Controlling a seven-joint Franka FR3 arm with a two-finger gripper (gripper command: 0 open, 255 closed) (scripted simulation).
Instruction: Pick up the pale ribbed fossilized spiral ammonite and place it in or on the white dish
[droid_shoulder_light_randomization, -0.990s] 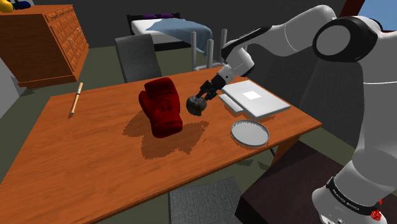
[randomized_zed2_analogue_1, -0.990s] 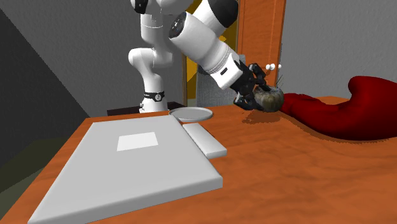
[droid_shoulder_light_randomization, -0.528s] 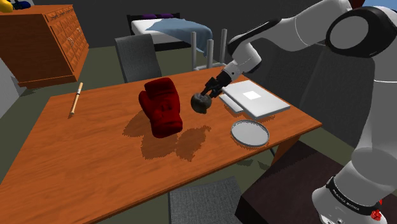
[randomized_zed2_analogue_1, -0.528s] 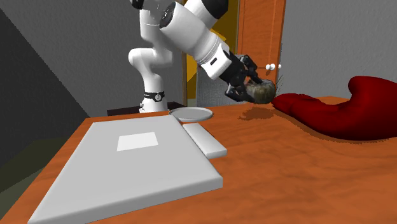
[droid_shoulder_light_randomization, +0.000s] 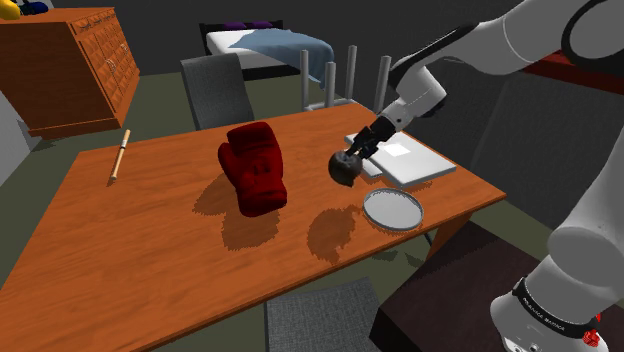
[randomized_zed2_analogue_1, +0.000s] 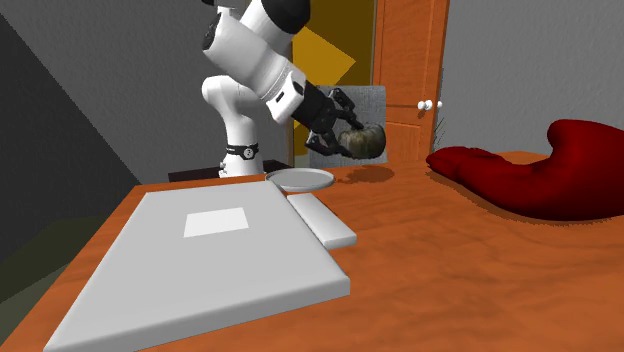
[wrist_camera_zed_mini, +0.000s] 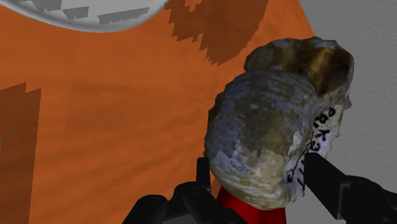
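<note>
So the ammonite (droid_shoulder_light_randomization: 345, 168) (randomized_zed2_analogue_1: 363, 142) (wrist_camera_zed_mini: 273, 140) was up in the air, clear of the wooden surface (droid_shoulder_light_randomization: 150, 260), a lumpy grey-brown spiral with a bit of dark scribble on its pale side. The black gripper (droid_shoulder_light_randomization: 352, 160) (randomized_zed2_analogue_1: 345, 140) (wrist_camera_zed_mini: 261, 184) had it pinched, one finger on each side, clasping the lower part of the fossil in the wrist view. The white arm (droid_shoulder_light_randomization: 450, 50) (randomized_zed2_analogue_1: 255, 55) came in from the shoulder view's upper right, with the forearm slanting down and to the left and the gripper tilted the same way. In that view the fossil hung between the red boxing glove (droid_shoulder_light_randomization: 256, 166) (randomized_zed2_analogue_1: 540, 180) and the flat white slab (droid_shoulder_light_randomization: 400, 155) (randomized_zed2_analogue_1: 210, 250), near the white dish (droid_shoulder_light_randomization: 368, 205) (randomized_zed2_analogue_1: 300, 179) (wrist_camera_zed_mini: 95, 16) but up and to the left of it. Its shadow fell on bare wood beside the dish rim. A wooden stick (droid_shoulder_light_randomization: 119, 156) lay well apart at the surface's far left.
</note>
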